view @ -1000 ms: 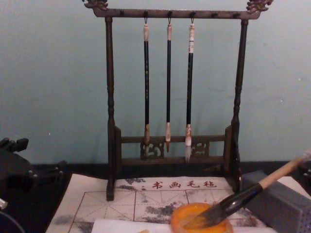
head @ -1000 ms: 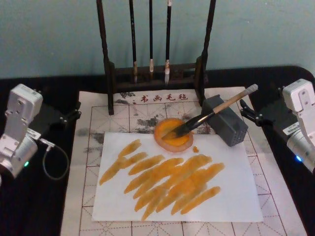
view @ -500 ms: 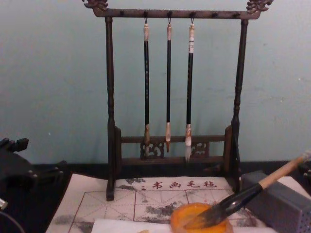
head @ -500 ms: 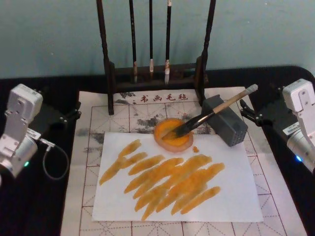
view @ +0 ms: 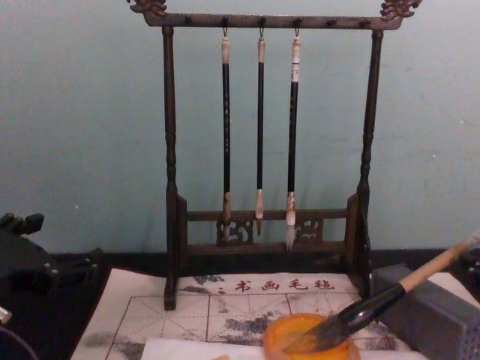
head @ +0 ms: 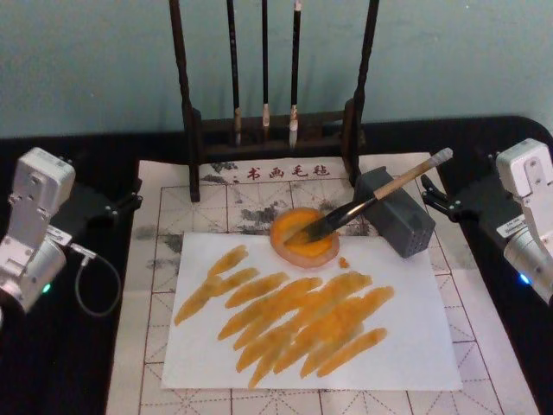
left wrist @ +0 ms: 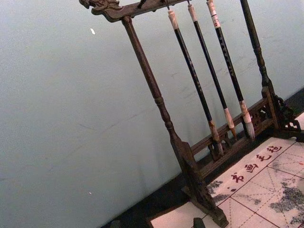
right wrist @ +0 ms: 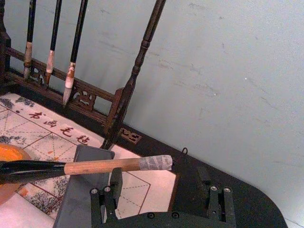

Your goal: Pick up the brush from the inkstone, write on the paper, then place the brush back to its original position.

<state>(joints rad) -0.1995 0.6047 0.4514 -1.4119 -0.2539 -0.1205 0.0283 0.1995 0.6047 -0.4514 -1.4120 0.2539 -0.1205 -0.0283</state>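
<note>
Three thin black brushes (view: pixel 260 127) hang on one dark wooden rack (view: pixel 170 150). Before it lie one thick pale-handled brush (head: pixel 371 201), one round orange dish (head: pixel 311 251), one grey block (head: pixel 399 225), one white paper sheet (head: pixel 415 337) and one gridded felt mat (head: pixel 164 212).

Left hand (head: pixel 131 197) and right hand (head: pixel 432 197) rest at either side, both spread apart.

Rack (head: pixel 320 131) top beyond the head view's upper edge, inkstone (view: pixel 289 331) base below the chest view's lower edge

The pale-handled brush (head: pixel 371 201) lies tilted, its dark tuft in the round orange inkstone (head: pixel 303 238) beside streaked paper (head: pixel 415 337).
</note>
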